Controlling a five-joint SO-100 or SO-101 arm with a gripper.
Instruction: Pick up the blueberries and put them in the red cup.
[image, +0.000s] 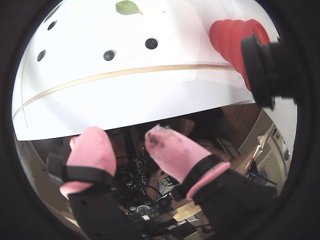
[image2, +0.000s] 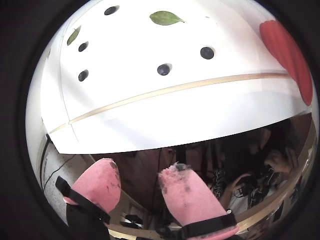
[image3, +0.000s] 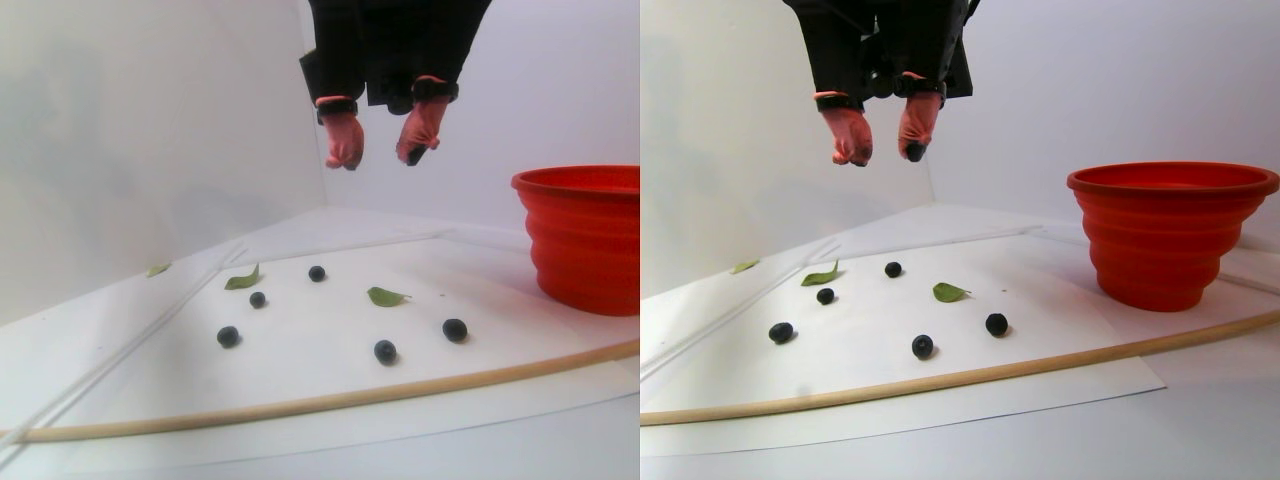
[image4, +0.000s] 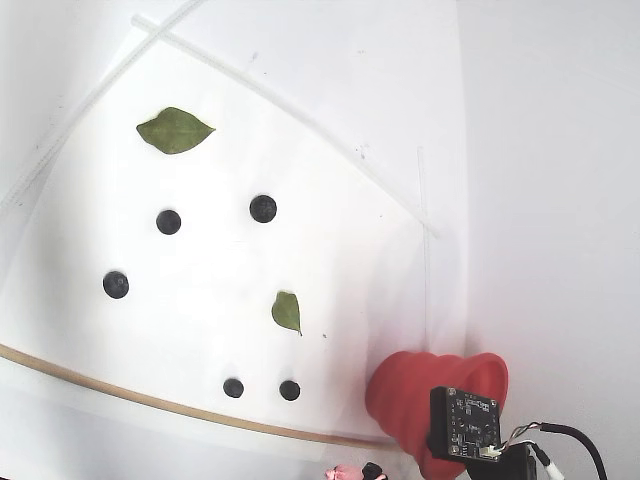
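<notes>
Several blueberries lie scattered on the white sheet (image3: 330, 360); in the stereo pair view they include one at the front (image3: 385, 350), one right of it (image3: 455, 329) and one on the left (image3: 228, 336). They also show in both wrist views (image: 151, 43) (image2: 163, 69) and in the fixed view (image4: 263, 208). The red cup (image3: 585, 240) stands upright at the sheet's right; it also shows in both wrist views (image: 232, 35) (image2: 287, 50) and the fixed view (image4: 410, 395). My gripper (image3: 378, 158) hangs high above the sheet, open and empty, its pink fingertips (image: 95, 147) stained dark.
Green leaves (image3: 385, 296) (image3: 243, 280) lie among the berries. A thin wooden strip (image3: 300, 405) runs along the sheet's front edge. White walls close off the back and left. A black camera module (image: 265, 70) juts in beside the cup.
</notes>
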